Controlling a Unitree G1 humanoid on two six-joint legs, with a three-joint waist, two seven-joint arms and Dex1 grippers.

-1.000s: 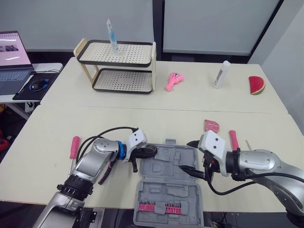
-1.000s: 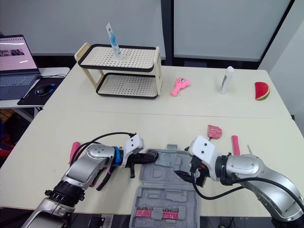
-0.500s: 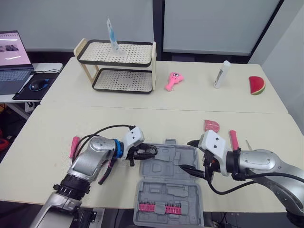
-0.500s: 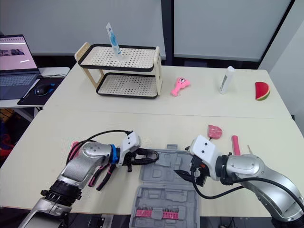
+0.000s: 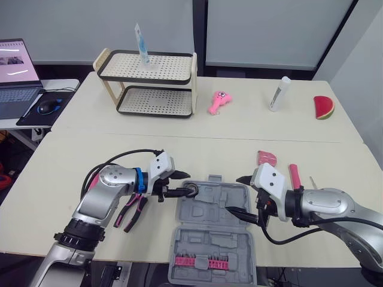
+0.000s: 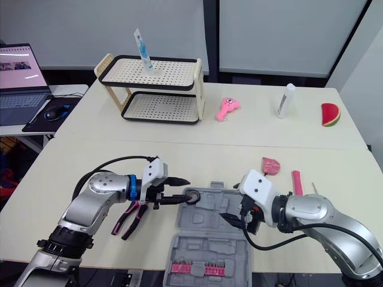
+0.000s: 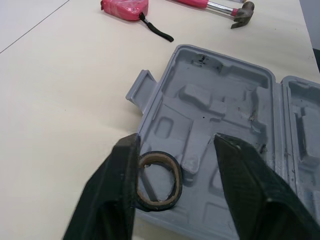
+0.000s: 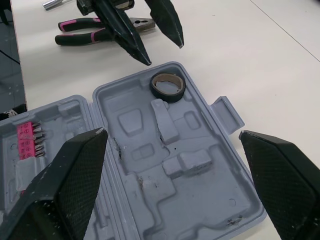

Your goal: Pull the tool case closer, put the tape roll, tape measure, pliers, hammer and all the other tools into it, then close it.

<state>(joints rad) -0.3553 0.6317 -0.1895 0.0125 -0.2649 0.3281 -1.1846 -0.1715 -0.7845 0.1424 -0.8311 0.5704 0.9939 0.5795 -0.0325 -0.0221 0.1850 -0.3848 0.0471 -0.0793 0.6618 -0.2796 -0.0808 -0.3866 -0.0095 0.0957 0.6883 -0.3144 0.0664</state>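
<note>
The grey tool case point(image 5: 212, 230) lies open at the table's front edge, with a pink bit set point(image 5: 200, 260) in its near half. A black tape roll point(image 5: 191, 190) point(image 7: 157, 181) point(image 8: 168, 86) rests in the far left corner of the case. My left gripper point(image 5: 181, 184) point(image 8: 164, 54) is open just above the roll, holding nothing. My right gripper point(image 5: 233, 194) is open wide over the case's right side. Pink-handled pliers point(image 5: 133, 209) lie left of the case. A pink tape measure point(image 5: 267, 158) and a hammer point(image 5: 294, 175) lie to the right.
At the back stand a two-tier rack point(image 5: 149, 84), a pink toy point(image 5: 219, 101), a white bottle point(image 5: 279, 94) and a watermelon slice point(image 5: 324, 107). A laptop point(image 5: 15, 72) sits on a side table to the left.
My left gripper was shut on the tape roll; it has opened and risen a little, leaving the roll in the case. The right arm has not moved.
</note>
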